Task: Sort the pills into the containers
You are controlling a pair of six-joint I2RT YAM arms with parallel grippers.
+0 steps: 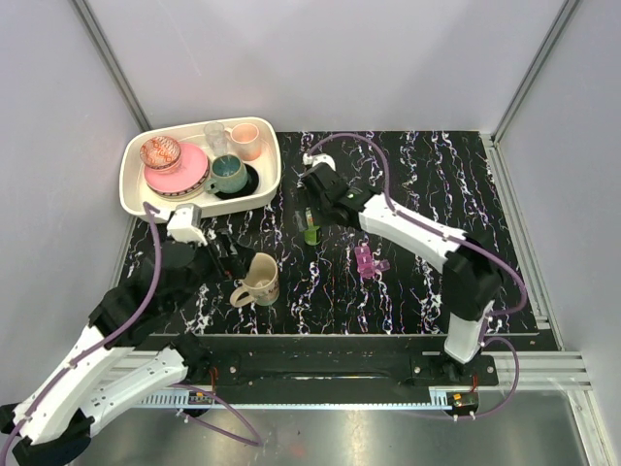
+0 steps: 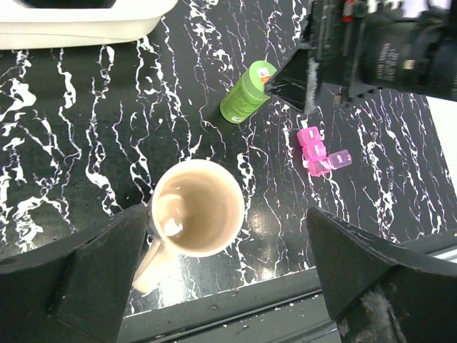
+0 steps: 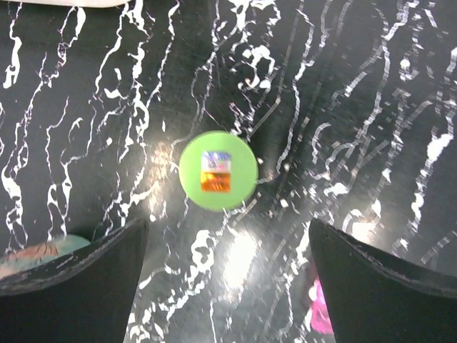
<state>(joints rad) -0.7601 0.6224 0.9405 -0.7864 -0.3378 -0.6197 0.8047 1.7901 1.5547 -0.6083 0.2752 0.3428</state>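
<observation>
A black marble-patterned tabletop (image 1: 408, 301) is streaked with white veins, some faintly tinged purple. The small cylindrical plastic bottle (image 3: 218, 170) is coloured lime green, its top marked by a white, blue and orange label (image 3: 216, 171). The flat translucent pill box (image 2: 320, 151) is magenta-pink. The handled ceramic mug (image 2: 198, 207) is beige, paler cream inside. In the cream rectangular tray (image 1: 270, 180) at the table's far left corner, a pink plate (image 1: 184, 177), a teal cup (image 1: 229, 173) and a pale pink cup (image 1: 245, 141) are seen.

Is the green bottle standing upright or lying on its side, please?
Upright: the green bottle shows only its round top in the right wrist view.
</observation>
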